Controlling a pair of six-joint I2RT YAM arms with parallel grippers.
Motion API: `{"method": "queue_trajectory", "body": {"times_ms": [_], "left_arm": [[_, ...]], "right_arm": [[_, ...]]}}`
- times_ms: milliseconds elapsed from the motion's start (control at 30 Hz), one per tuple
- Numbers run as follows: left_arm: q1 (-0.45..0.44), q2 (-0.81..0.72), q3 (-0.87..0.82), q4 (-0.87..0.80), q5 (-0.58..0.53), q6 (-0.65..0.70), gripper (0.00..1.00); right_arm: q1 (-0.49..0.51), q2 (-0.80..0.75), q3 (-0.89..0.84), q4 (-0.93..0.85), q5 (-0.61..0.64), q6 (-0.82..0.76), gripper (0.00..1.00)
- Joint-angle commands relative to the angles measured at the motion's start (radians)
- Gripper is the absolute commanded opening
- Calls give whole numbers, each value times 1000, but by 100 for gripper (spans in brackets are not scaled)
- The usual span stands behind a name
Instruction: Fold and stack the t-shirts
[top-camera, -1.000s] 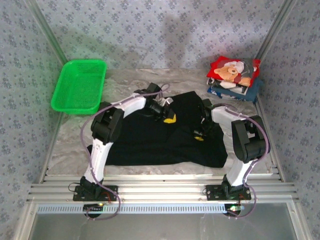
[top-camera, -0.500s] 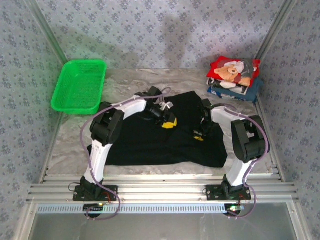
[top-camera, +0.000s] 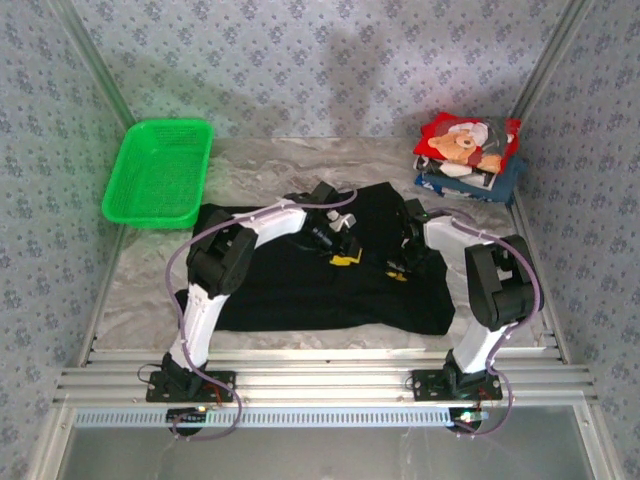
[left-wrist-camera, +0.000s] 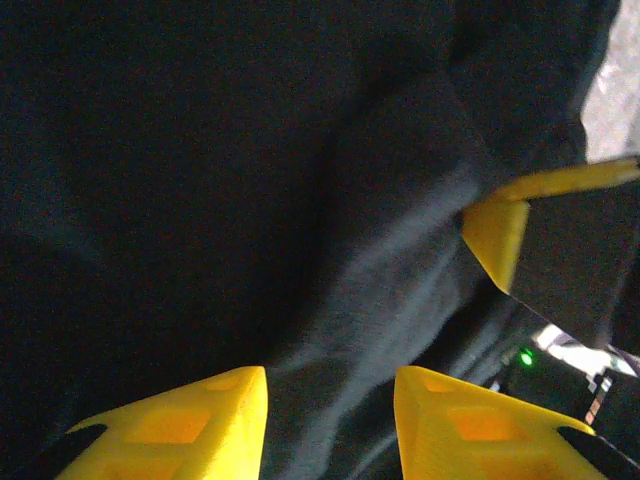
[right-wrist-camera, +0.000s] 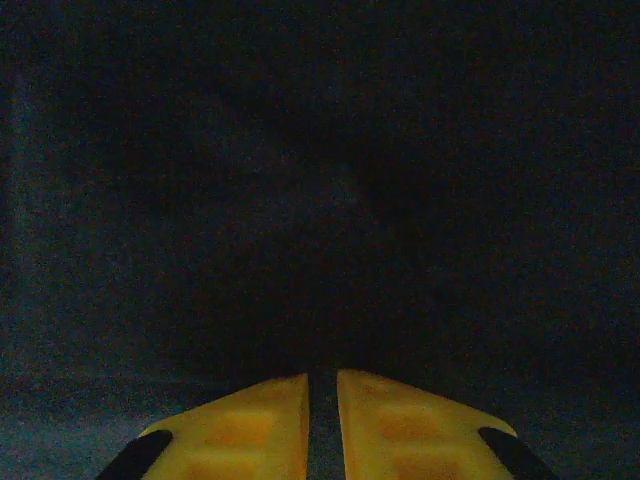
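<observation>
A plain black t-shirt (top-camera: 300, 290) lies spread over the middle of the table, and black cloth (right-wrist-camera: 320, 180) spans the right wrist view. My left gripper (top-camera: 345, 259) hovers low over the shirt's centre. Its yellow fingers stand open (left-wrist-camera: 330, 385) with a raised fold of the black cloth (left-wrist-camera: 400, 270) running between them. My right gripper (top-camera: 399, 271) sits a little to the right, its fingers (right-wrist-camera: 322, 385) slightly open with a thin strip of black cloth visible in the slit. At the back right is a folded stack: red teddy-bear shirt (top-camera: 465, 140) on top, white (top-camera: 455, 170) and dark blue (top-camera: 505, 180) below.
A green plastic mesh basket (top-camera: 160, 170) stands at the back left. Crinkled silver sheeting (top-camera: 140, 280) covers the table around the shirt. Patterned walls close in three sides. One yellow finger of the right gripper (left-wrist-camera: 495, 235) shows close by in the left wrist view.
My left gripper has moved slightly toward the near edge across the shirt. The shirt's left upper part now lies spread out. The right gripper has stayed put.
</observation>
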Motion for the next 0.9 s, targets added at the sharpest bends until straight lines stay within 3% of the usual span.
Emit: {"method": "queue_trajectory", "body": {"times_ms": [0, 100, 567, 867], "left_arm": [[17, -114, -10, -1, -152, 5, 39], [15, -106, 13, -11, -183, 3, 41], [-30, -1, 65, 35, -87, -42, 42], [-62, 36, 85, 8, -64, -34, 42]], "right_arm": [[5, -15, -23, 13, 15, 11, 21], [4, -24, -29, 21, 6, 10, 26], [-12, -187, -26, 9, -53, -49, 48], [-93, -341, -51, -17, -96, -66, 59]]}}
